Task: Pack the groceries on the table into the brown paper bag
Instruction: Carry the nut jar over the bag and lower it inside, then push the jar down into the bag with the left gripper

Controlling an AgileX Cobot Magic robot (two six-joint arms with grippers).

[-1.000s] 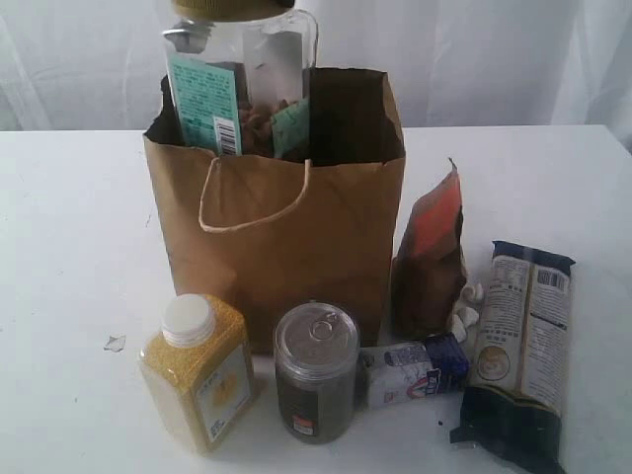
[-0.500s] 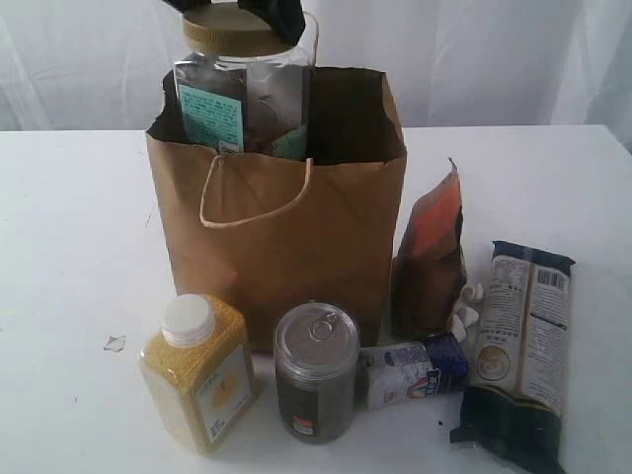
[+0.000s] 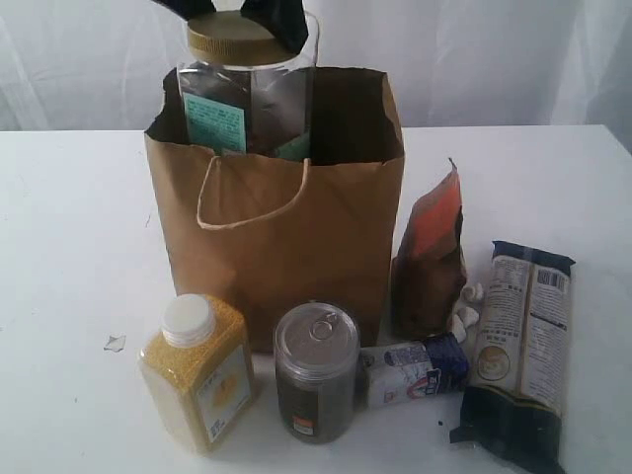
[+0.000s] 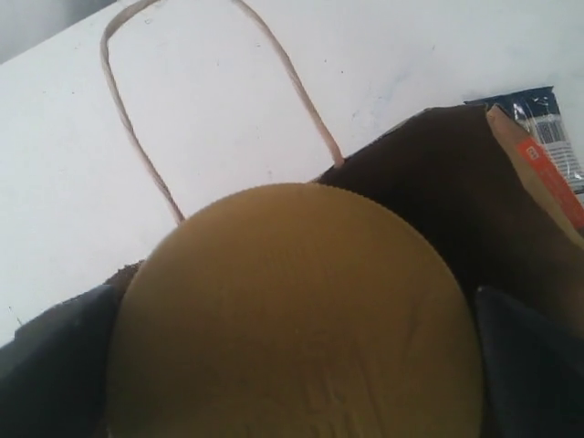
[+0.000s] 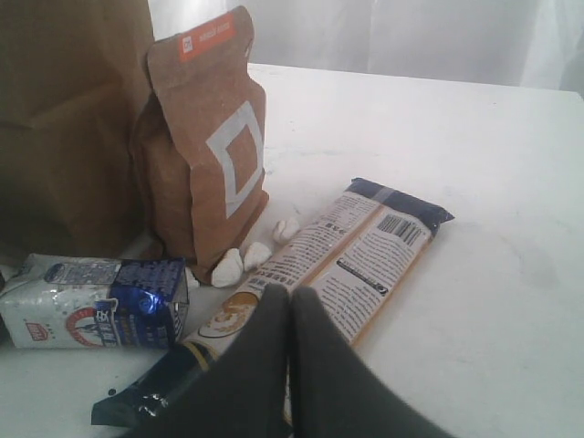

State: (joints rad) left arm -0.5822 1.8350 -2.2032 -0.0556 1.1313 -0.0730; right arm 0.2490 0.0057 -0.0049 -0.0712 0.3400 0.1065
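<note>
Holding the clear jar with olive-gold lid by its lid, my left gripper is spread wide, with one dark finger pressed on each side of the lid. The jar is upright in the open mouth of the brown paper bag, at the 11 o'clock corner of the mouth in the exterior view. Its lower part is hidden behind the paper wall, so I cannot tell if it touches the bottom. The bag stands upright on the tabletop.

Counted from the bag in that view, the yellow-grain bottle with white cap stands at 7 o'clock. The dark pull-tab can stands at 6 o'clock, just beside the bottle. The small white-blue packet lies at 5 o'clock, just beside the can. The brown-orange pouch stands at 4 o'clock, near the bag wall, and the long dark-ended pasta packet lies beyond it.

My right gripper is pressed together, with nothing in it, in front of the pasta packet.
</note>
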